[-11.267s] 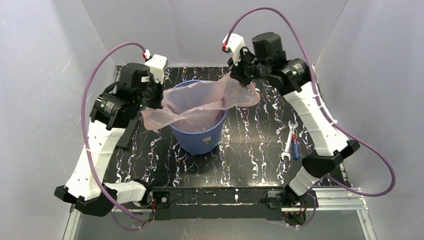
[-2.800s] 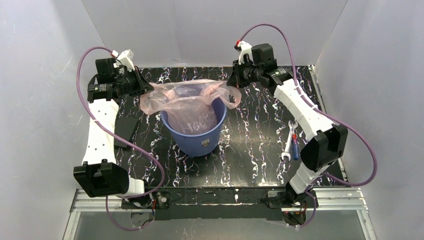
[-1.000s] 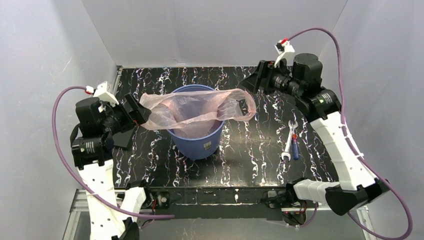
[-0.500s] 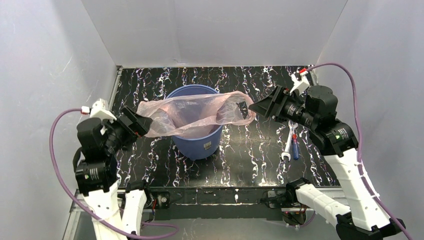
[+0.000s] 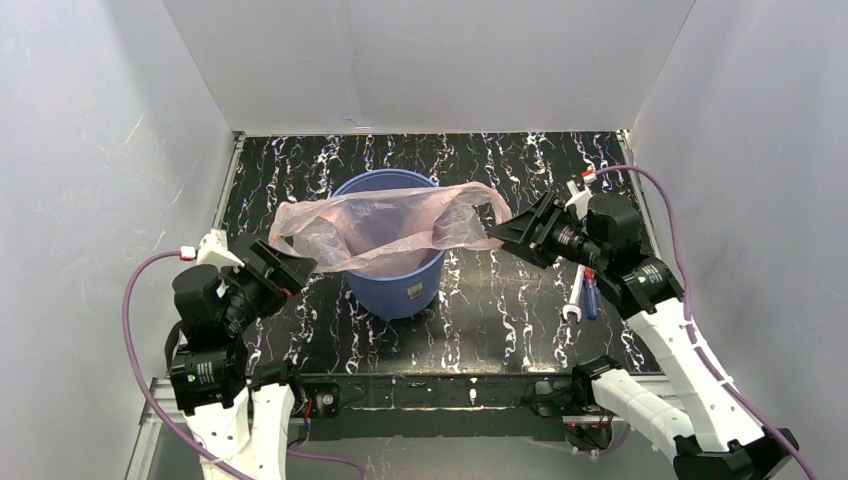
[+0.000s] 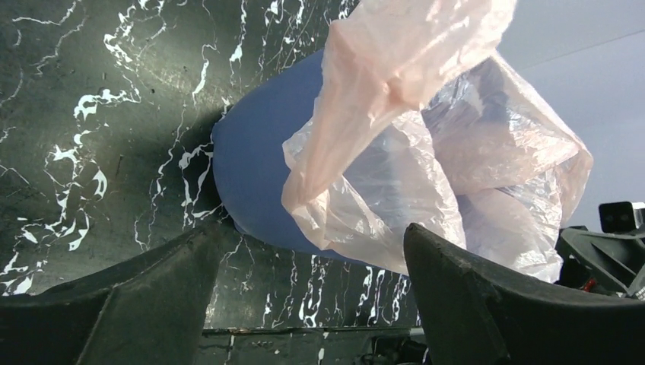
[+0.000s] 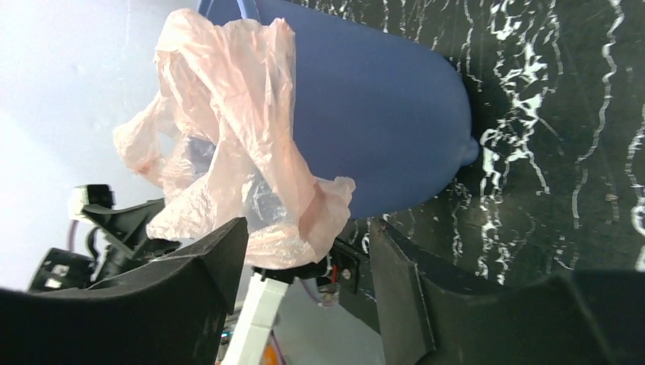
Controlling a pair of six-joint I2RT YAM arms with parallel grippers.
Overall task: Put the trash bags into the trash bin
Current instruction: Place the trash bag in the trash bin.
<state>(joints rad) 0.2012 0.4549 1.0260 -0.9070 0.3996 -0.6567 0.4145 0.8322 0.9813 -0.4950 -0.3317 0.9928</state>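
The trash bin (image 5: 392, 282), a round blue bucket, stands mid-table. The trash bag (image 5: 385, 222), thin pale-pink film, lies draped across its mouth, with ends hanging past both sides. My left gripper (image 5: 296, 267) is open just below the bag's left end, and nothing is between its fingers. In the left wrist view the left gripper (image 6: 313, 232) faces the bin (image 6: 251, 175) and bag (image 6: 380, 175). My right gripper (image 5: 503, 233) is open at the bag's right end. In the right wrist view a bag lobe (image 7: 304, 213) hangs at the right gripper (image 7: 308, 228), unpinched, in front of the bin (image 7: 373, 106).
A silver wrench (image 5: 575, 293) and a red-and-blue screwdriver (image 5: 590, 290) lie on the black marbled table (image 5: 500, 320), right of the bin and under my right arm. White walls enclose the table at the back and on both sides.
Both arms have pulled toward the near edge and dropped lower. The right gripper has swung down to the bag's right end and opened. The bag has stayed draped over the bin.
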